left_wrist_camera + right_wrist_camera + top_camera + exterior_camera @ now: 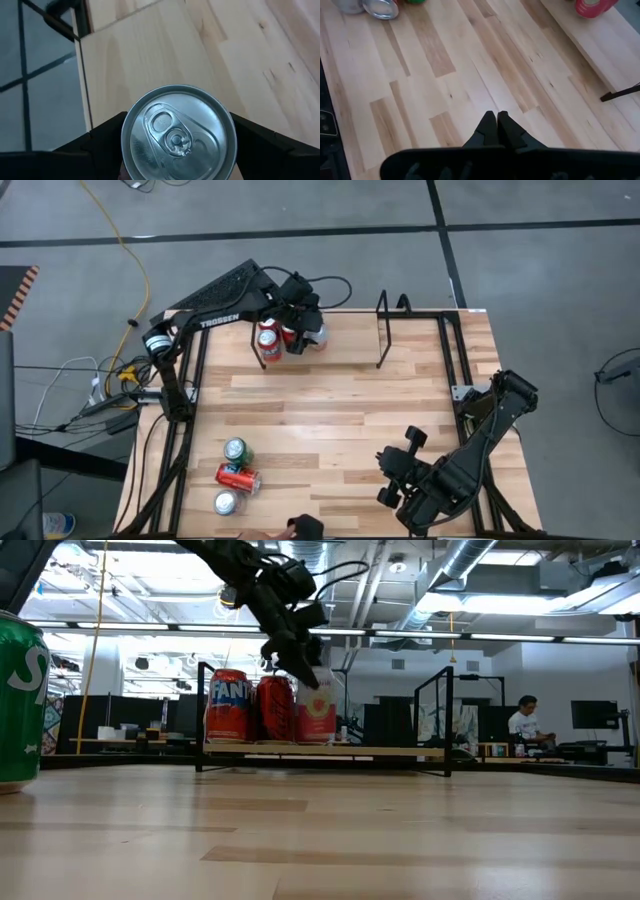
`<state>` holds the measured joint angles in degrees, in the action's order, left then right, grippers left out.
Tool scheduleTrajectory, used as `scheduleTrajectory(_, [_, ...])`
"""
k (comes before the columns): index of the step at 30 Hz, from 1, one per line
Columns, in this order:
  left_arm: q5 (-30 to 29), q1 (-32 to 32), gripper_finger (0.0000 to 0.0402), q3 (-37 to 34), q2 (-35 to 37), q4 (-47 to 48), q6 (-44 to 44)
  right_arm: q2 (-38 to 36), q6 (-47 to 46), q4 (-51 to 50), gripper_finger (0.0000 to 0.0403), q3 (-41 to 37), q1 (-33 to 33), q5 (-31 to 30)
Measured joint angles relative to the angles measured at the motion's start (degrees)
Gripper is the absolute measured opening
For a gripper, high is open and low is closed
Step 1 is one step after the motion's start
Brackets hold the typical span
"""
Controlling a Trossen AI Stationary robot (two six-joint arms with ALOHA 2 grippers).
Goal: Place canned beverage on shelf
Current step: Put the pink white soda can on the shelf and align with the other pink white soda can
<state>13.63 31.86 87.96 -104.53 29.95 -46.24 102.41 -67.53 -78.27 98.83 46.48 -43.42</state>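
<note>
Now left gripper (300, 335) at the shelf (325, 751), fingers spread around an upright pink can (315, 712) standing on it beside three red cans. Right gripper (496, 131) pinched shut, well apart. Three more cans near the table's front-left: two upright, one lying.

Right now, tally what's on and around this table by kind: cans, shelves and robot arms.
Cans: 7
Shelf: 1
Robot arms: 2
Total: 10
</note>
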Motion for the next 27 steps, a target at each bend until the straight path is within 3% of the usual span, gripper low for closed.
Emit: scheduleTrajectory(27, [0.62, 0.55, 0.032, 1.73, -0.65, 3.57, 3.72, 0.02, 0.02, 1.15, 0.0, 0.0, 0.0, 0.07])
